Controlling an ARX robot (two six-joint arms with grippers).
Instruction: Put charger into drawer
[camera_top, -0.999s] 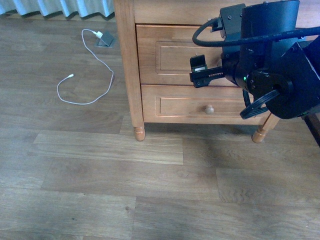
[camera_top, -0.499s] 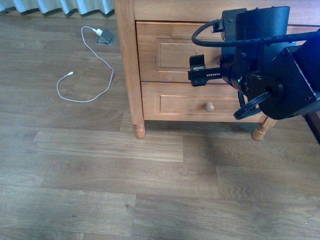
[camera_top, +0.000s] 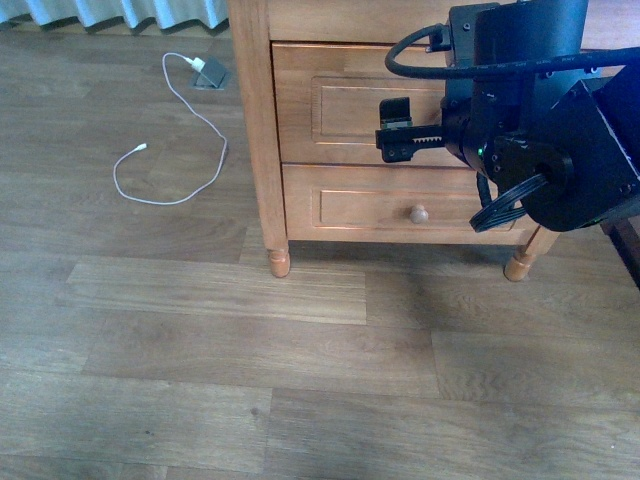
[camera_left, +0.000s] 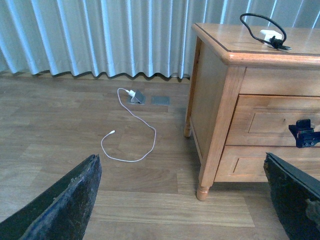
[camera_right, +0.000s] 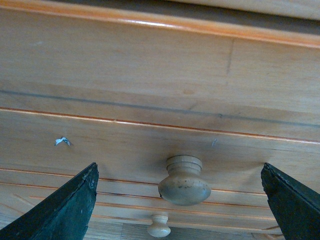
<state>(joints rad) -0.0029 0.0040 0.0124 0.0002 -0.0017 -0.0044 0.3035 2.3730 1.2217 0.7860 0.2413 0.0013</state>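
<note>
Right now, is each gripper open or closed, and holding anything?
Left gripper: open, empty.
Right gripper: open, empty, jaws spread wide, facing the upper drawer knob.

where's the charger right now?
Seen only in the left wrist view: the charger lies on top of the wooden cabinet, above the shut drawer. The front view does not show it.
</note>
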